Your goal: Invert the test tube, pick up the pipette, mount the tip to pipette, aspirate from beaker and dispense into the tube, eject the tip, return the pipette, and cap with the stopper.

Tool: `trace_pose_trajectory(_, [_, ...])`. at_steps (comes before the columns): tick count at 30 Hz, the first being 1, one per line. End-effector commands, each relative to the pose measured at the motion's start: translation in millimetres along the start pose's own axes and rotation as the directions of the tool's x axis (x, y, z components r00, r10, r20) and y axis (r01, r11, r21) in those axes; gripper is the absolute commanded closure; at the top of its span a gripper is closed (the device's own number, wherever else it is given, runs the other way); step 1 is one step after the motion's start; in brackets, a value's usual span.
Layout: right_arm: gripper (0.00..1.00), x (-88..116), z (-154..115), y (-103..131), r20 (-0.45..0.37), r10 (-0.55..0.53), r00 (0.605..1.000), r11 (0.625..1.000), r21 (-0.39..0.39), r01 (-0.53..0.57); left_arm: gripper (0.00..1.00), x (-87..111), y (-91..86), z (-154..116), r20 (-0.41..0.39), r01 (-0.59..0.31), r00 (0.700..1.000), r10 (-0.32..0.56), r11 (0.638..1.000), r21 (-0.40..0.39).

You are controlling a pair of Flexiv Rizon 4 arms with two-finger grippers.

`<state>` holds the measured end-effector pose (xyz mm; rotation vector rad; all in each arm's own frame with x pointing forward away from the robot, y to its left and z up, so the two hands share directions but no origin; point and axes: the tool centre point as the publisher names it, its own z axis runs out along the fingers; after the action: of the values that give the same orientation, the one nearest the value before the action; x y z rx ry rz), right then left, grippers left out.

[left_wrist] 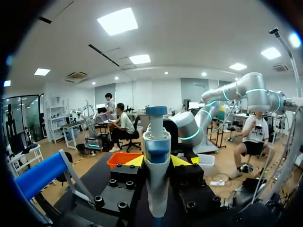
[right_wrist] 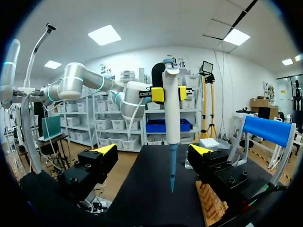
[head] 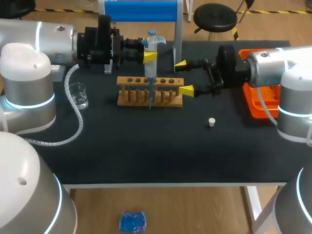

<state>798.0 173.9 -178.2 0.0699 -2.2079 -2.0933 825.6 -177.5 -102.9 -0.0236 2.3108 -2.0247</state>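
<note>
My left gripper is shut on the white pipette, which it holds upright in front of the wooden tube rack. The pipette's blue tip points down in front of the rack's middle; I cannot make out the test tube there. From the left wrist the pipette stands between the yellow fingertips. My right gripper is open just right of the rack, holding nothing. Its wrist view shows the pipette and tip ahead of the right gripper. The white stopper lies on the mat. The glass beaker stands at left.
An orange tray sits at the table's right edge under my right arm. A blue backrest rises at the back behind the rack. A coiled white cable runs past the beaker.
</note>
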Motion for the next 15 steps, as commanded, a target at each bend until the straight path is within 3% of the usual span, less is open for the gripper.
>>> trace_pose_trajectory(1, [0.00, -11.5, 20.6, 5.9, -0.002, -0.005, 1.000, 1.000, -0.001, 0.005, 1.00, 0.0, 0.3, 0.5, 0.001, -0.001, 1.000, 0.001, 1.000, 0.001])
trace_pose_trajectory(8, [0.00, -20.0, 43.5, 16.6, -0.012, 0.004, 1.000, 1.000, -0.020, -0.004, 1.00, 0.0, 0.3, 0.5, 0.001, -0.001, 1.000, 0.001, 1.000, 0.001])
trace_pose_trajectory(15, [0.00, -26.3, 63.2, 20.5, 0.058, -0.032, 0.998, 0.999, -0.031, 0.034, 1.00, 0.0, 0.3, 0.5, 0.001, -0.001, 1.000, 0.001, 1.000, 0.001])
